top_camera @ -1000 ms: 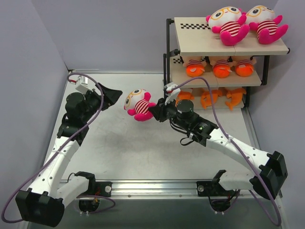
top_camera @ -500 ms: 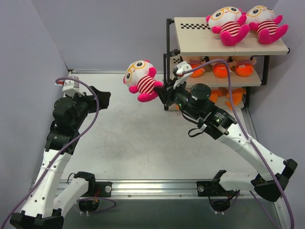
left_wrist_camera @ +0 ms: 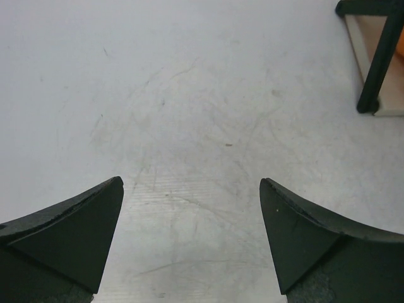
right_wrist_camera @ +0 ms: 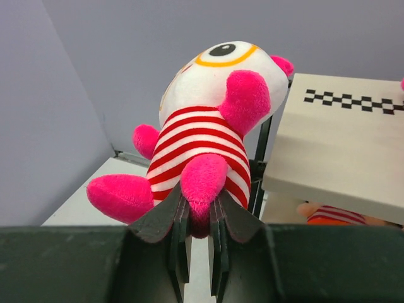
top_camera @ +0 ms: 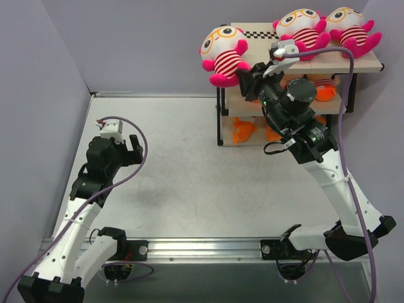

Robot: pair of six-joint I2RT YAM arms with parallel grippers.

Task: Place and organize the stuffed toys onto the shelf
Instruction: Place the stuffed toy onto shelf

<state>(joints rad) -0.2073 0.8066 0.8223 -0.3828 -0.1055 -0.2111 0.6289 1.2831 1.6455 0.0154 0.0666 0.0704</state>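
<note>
My right gripper (top_camera: 247, 79) (right_wrist_camera: 201, 214) is shut on one pink leg of a stuffed toy (top_camera: 223, 55) (right_wrist_camera: 208, 120) with a white face, yellow-rimmed glasses and a red-striped belly. The toy hangs in the air just left of the shelf's top board (top_camera: 257, 49) (right_wrist_camera: 341, 145). Two more pink toys (top_camera: 303, 31) (top_camera: 350, 28) lie on that board. Orange striped dolls (top_camera: 325, 88) sit on the middle tier, partly hidden by my right arm. Orange sharks (top_camera: 243, 129) are on the bottom tier. My left gripper (top_camera: 129, 148) (left_wrist_camera: 191, 183) stands open over bare table.
The shelf's black corner post and foot (left_wrist_camera: 379, 63) show at the upper right of the left wrist view. Grey walls close in the table at the left and the back. The shelf stands at the far right corner.
My right arm has lifted the pink toy from mid-table up to the left end of the top board. The left arm has drawn back to the near left, jaws opened wider.
</note>
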